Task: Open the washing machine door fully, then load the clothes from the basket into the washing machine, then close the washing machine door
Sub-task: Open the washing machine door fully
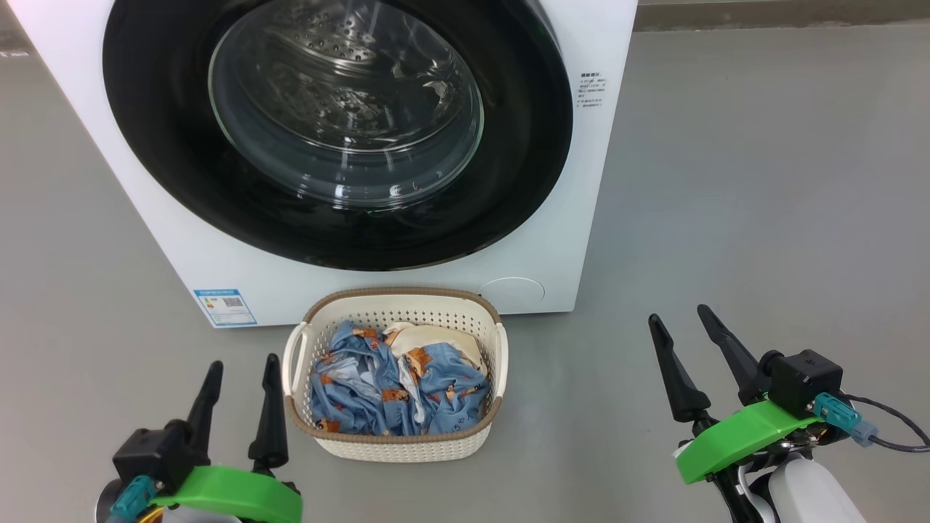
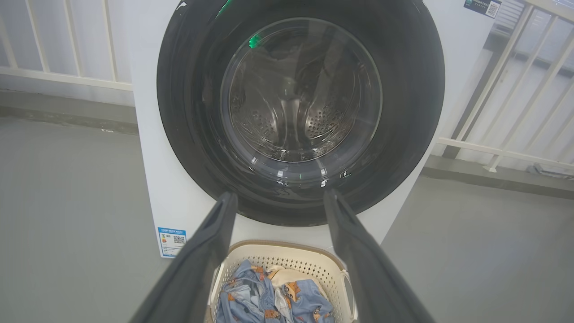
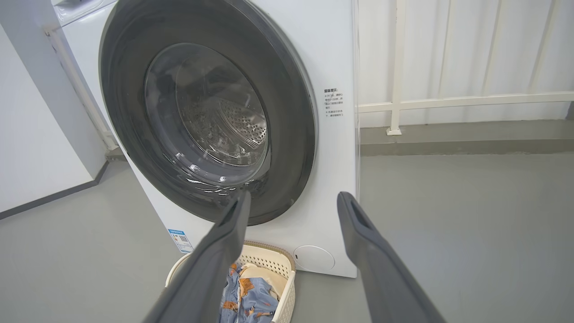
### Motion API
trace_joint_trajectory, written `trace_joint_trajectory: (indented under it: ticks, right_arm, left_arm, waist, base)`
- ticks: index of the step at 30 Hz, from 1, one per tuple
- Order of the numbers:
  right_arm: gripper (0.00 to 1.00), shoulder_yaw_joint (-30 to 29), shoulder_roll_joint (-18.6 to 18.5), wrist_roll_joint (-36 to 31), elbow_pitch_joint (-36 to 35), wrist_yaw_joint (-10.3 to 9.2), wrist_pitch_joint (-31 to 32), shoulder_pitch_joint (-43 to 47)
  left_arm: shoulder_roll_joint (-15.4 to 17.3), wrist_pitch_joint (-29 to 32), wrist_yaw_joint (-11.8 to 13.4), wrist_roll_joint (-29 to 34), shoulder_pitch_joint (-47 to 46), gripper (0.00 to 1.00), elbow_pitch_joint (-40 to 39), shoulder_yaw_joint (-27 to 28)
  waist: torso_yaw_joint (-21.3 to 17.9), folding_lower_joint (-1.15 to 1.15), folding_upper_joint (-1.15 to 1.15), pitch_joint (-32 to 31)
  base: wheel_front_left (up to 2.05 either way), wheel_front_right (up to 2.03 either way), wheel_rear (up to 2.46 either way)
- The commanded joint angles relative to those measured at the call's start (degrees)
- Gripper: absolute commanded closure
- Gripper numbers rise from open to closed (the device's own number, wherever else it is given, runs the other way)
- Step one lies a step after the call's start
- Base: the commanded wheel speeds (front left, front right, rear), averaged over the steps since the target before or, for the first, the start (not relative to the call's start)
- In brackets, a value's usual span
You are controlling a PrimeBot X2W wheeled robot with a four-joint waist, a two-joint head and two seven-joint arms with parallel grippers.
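The white washing machine (image 1: 559, 240) stands ahead with its round black-ringed glass door (image 1: 501, 167) shut flat against the front; the steel drum shows through the glass. On the floor right before it sits the cream basket (image 1: 407, 447) holding light-blue printed clothes (image 1: 392, 392) with some cream cloth. My left gripper (image 1: 243, 372) is open and empty, just left of the basket. Off to the right, my right gripper (image 1: 683, 319) is open and empty over bare floor. The left wrist view looks at the door (image 2: 403, 89) over the basket (image 2: 287, 251); the right wrist view sees the door (image 3: 291, 116) obliquely.
Grey floor (image 1: 763, 181) spreads wide to the right of the machine. A white railing (image 3: 448, 101) runs behind it, and a white wall panel (image 3: 31, 148) stands at its far side. A round service flap (image 1: 512, 292) sits at the machine's lower front corner.
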Motion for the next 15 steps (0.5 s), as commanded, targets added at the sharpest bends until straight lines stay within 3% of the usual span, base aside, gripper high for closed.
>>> trace_joint_trajectory:
  ticks: [1, 15]
  right_arm:
    - [0.0, 1.0, 0.2, 0.1, -1.2, 0.09, -0.7, -1.9]
    - [0.0, 0.1, -0.8, 0.4, -1.0, 0.09, -0.7, -4.1]
  left_arm:
    - [0.9, -0.4, 0.2, 0.8, -2.5, 0.0, -1.6, 1.8]
    - [0.9, -0.4, 0.3, -1.4, -3.2, 0.0, -2.2, 2.0]
  waist:
    - [0.1, 0.0, 0.0, 0.1]
    - [0.6, 0.0, 0.0, 1.8]
  base:
    - [0.0, 0.0, 0.0]
    - [0.0, 0.0, 0.0]
